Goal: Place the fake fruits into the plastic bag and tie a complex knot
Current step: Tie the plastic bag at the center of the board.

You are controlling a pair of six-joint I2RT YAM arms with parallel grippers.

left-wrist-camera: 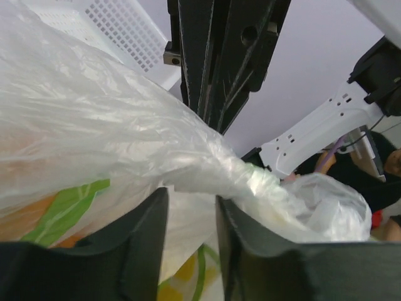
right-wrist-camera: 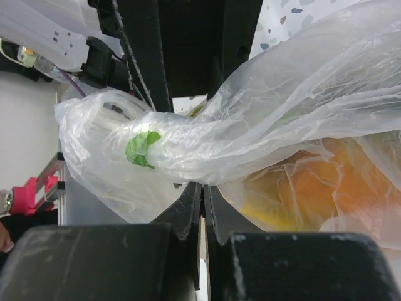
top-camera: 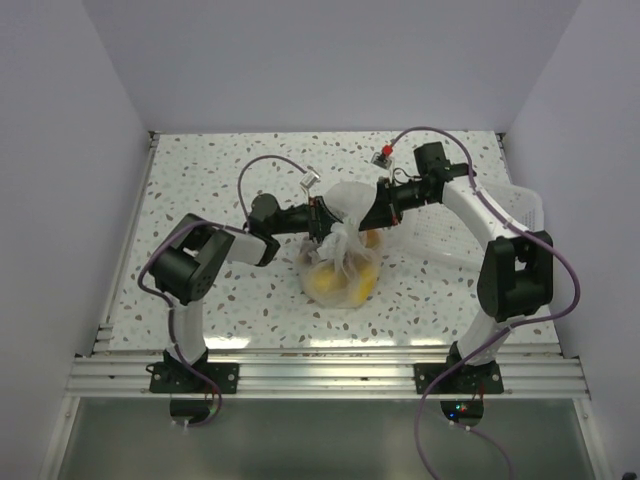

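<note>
The plastic bag lies mid-table with yellow and orange fake fruits inside; an orange one shows through the film. Its neck is twisted into a whitish rope, with a green scrap wrapped in it; whether a knot is tied there I cannot tell. My left gripper sits at the neck's left side, and its jaws stand apart with bag film showing in the gap and the neck lying across the tips. My right gripper is at the neck's right side, its jaws pressed together on a fold under the neck.
A white slotted tray stands at the right, behind the right arm, and its corner shows in the left wrist view. Walls close in the table on the left, back and right. An aluminium rail runs along the near edge.
</note>
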